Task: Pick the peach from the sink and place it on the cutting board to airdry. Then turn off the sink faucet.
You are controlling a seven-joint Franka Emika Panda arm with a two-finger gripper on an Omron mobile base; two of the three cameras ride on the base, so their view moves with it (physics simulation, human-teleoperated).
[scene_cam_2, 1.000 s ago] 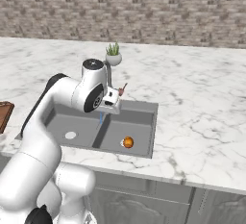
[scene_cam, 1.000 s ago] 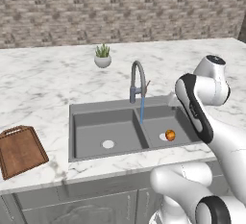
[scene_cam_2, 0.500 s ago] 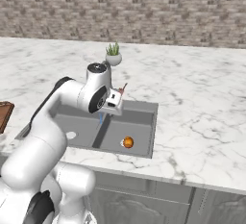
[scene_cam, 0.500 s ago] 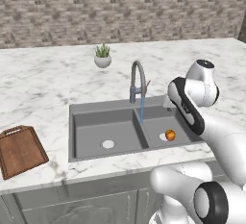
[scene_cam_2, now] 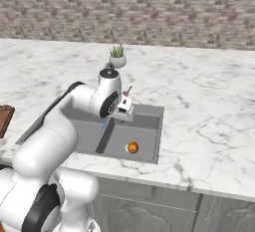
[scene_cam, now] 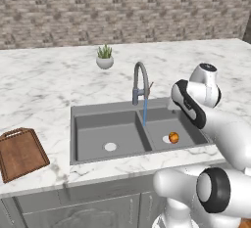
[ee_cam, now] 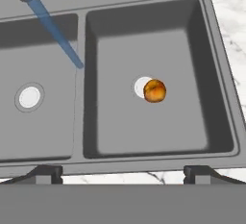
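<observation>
The peach (ee_cam: 154,91), small, round, orange-red with a yellowish patch, lies on the floor of the right basin of the sink (scene_cam: 88,119), touching the edge of that basin's pale round drain and partly covering it. The sink is dark grey, rectangular, with two basins set into the desk; the left basin holds only its own round pale drain. The sink faucet (scene_cam: 140,82), a grey metal gooseneck, stands upright behind the divider, its arched spout sending a blue stream of water down onto the divider. The cutting board (scene_cam: 20,153), reddish-brown wood with a handle loop, lies flat on the desk well left of the sink.
</observation>
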